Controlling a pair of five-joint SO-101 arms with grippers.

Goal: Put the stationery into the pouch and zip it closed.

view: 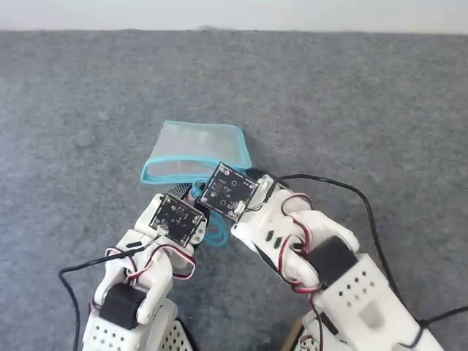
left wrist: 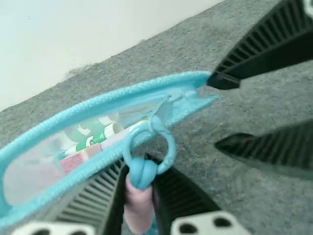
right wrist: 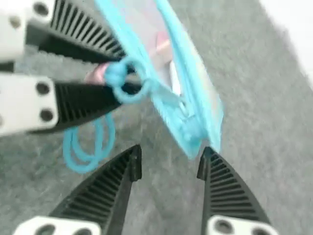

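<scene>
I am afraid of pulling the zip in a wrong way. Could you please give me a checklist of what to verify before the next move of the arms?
1. Stationery is inside the pouch: ok, it shows through the clear side.
2. Left pincer holds the pull cord: ok, it is shut at the cord's knot.
3. Right pincer clamps the pouch end: not ok, the jaws are open with the pouch corner between them.
4. Zip is fully closed: cannot tell; the slider sits near the end by the right pincer.
</scene>
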